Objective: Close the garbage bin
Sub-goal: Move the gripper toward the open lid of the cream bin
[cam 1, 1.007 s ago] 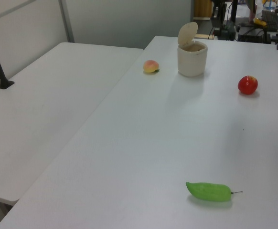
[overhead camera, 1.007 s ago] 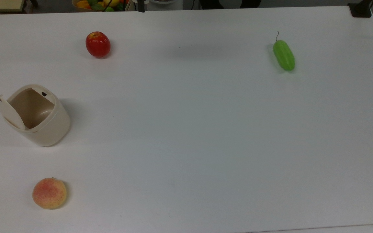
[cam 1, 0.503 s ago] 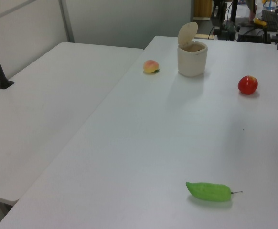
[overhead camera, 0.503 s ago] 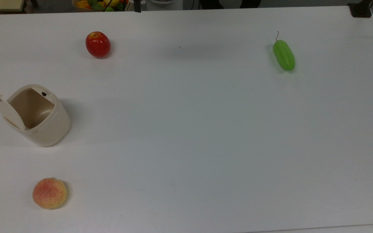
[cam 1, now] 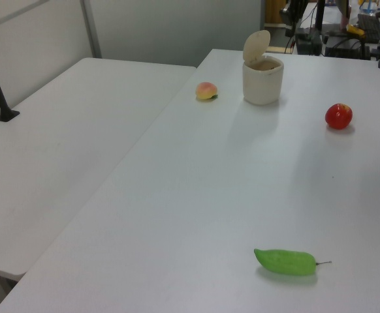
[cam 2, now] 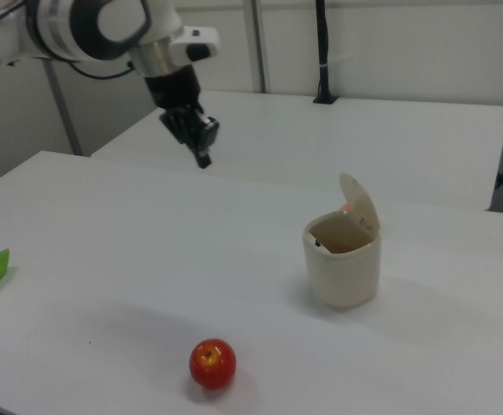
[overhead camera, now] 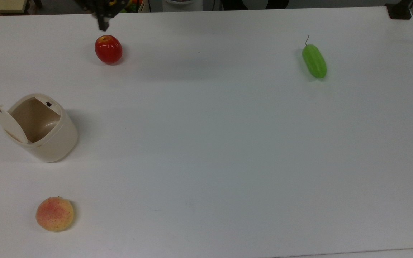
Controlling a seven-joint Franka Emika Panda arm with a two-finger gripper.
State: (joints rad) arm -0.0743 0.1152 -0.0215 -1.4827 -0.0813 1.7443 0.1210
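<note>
Standing open-lidded, garbage bin (cam 2: 342, 259); end effector (cam 2: 201, 156) aloft in right view, finger state unclear

Materials & finish
Garbage bin (overhead camera: 47, 138): smooth matt cream plastic. Table (overhead camera: 228, 143): matt white, prob. laminate. Apple (overhead camera: 108, 49) glossy; peach (overhead camera: 55, 214) dull, speckled; green veg (overhead camera: 314, 61) waxy plastic-looking.

small cream-beige rounded plastic garbage bin (overhead camera: 45, 134) | upright | flat hinged lid (overhead camera: 7, 122) raised open | top view's left-middle
</note>
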